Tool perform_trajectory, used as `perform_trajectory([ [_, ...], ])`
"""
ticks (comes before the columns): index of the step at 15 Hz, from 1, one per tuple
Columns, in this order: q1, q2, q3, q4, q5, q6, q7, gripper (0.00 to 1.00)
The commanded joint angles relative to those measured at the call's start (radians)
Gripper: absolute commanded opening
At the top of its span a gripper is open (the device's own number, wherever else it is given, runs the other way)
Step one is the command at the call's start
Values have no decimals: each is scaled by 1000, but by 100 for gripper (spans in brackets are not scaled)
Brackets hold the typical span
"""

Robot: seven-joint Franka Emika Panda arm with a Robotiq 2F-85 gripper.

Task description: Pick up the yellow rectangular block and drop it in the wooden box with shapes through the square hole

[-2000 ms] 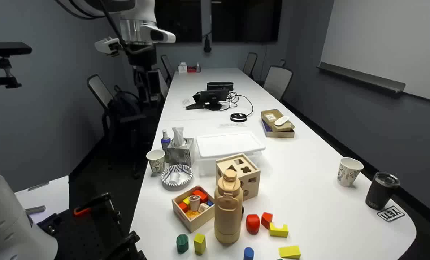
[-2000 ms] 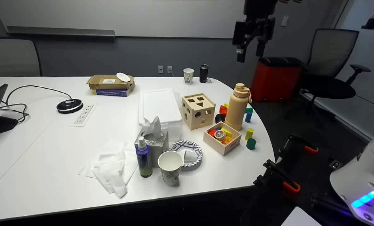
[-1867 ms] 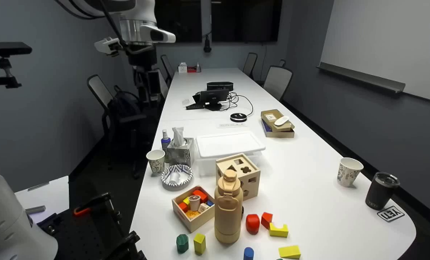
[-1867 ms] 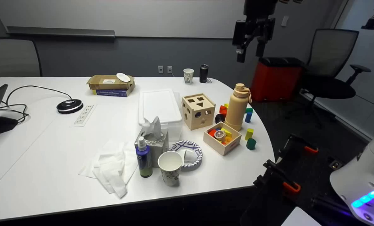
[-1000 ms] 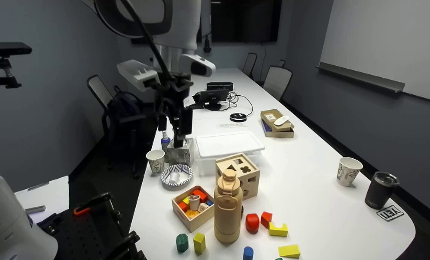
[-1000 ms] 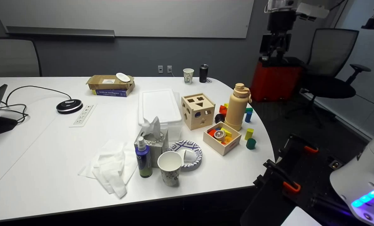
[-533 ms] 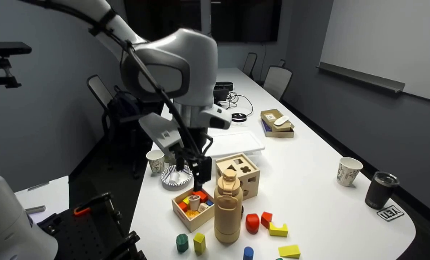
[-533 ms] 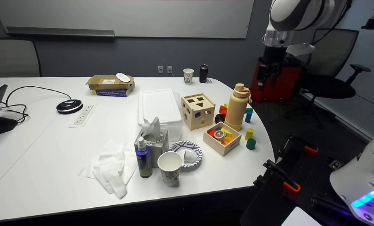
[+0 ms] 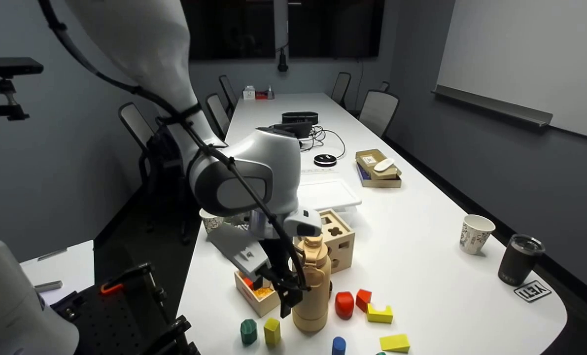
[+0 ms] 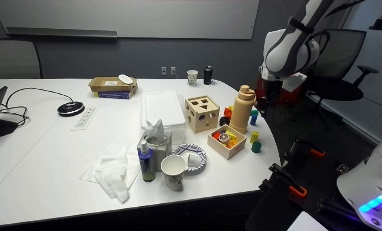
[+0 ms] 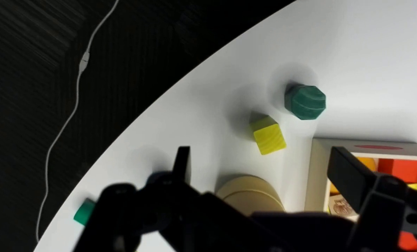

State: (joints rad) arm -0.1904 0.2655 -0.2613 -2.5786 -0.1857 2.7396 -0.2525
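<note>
A white surface (image 11: 194, 122) curves from lower left to upper right of the wrist view. Right of centre there, the yellow rectangular block (image 11: 269, 139) stands upright, its squarish top bright and faintly grained, its visible side duller. The fingers (image 11: 348, 173) are spread wide, their grip empty. Mid-frame in an exterior view sits the wooden box with shapes (image 10: 197, 113).
</note>
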Motion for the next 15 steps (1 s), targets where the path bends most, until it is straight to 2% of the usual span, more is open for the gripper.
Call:
perform_trajectory([
  [1, 26, 125, -29, 49, -110, 75, 62, 100],
  [5, 56, 213, -40, 84, -168, 89, 73, 100],
  [15, 100, 296, -8, 122, -162, 84, 68, 100],
])
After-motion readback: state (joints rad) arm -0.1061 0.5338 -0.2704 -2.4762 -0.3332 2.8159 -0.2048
